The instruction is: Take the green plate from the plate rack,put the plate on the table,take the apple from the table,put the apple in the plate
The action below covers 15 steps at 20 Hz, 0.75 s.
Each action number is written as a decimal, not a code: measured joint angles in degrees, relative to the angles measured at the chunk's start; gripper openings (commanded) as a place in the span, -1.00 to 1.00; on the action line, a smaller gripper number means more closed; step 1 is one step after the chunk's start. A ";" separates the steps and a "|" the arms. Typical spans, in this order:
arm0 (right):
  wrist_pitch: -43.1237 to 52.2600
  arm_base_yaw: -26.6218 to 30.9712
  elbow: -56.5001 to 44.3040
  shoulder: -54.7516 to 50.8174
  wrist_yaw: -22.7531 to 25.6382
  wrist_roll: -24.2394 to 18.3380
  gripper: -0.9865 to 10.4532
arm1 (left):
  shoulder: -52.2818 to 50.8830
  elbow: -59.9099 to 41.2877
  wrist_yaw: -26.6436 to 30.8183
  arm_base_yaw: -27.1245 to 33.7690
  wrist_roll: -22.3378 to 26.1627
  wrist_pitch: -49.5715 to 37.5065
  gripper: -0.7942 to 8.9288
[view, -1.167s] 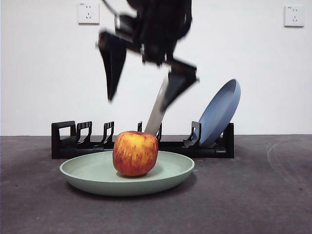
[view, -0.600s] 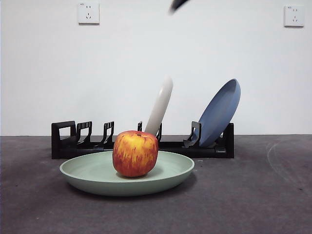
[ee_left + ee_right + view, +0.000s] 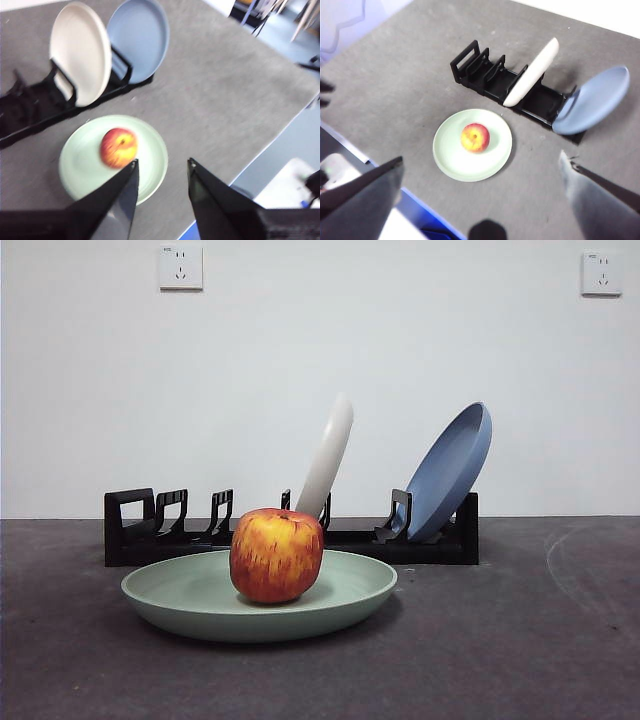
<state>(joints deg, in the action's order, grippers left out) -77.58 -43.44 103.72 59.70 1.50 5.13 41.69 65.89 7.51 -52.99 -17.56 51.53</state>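
Observation:
The red and yellow apple (image 3: pixel 277 554) sits in the pale green plate (image 3: pixel 350 602), which lies flat on the dark grey table (image 3: pixel 520 640) in front of the black plate rack (image 3: pixel 160 532). From high above, the left wrist view looks down on the apple (image 3: pixel 118 147) and green plate (image 3: pixel 80 167); my left gripper (image 3: pixel 162 164) is open and holds nothing. My right gripper (image 3: pixel 478 159) also hangs high over the apple (image 3: pixel 475 137) and green plate (image 3: pixel 451 159), open wide and empty. Neither gripper shows in the front view.
A cream-white plate (image 3: pixel 328 455) and a blue plate (image 3: pixel 450 472) lean in the rack's right-hand slots. The table's near edge (image 3: pixel 250 165) shows in the left wrist view, with floor beyond it. Two wall sockets hang on the white wall.
The dark arm that hung open above the apple has risen out of the front view. Apple, green plate and rack have not moved.

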 measured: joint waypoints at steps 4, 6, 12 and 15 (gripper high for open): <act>0.00 0.00 -12.39 -8.94 0.00 4.24 0.04 | -0.09 0.00 -5.86 0.00 0.02 -6.47 -0.51; 0.02 0.00 -18.80 -10.93 0.02 6.05 -0.11 | -0.20 0.00 -6.64 0.00 0.04 -7.06 -0.52; 0.61 0.00 -24.52 -11.96 0.00 7.69 -0.84 | -0.20 0.00 -9.75 0.00 1.68 -6.69 -0.85; 0.94 0.00 -24.52 -12.20 0.00 7.78 -0.84 | -0.17 0.00 -10.27 0.00 2.03 -6.23 -0.85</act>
<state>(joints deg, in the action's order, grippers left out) -76.64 -43.44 79.20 47.51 1.50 12.91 41.52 65.89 -2.76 -52.99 -15.53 45.30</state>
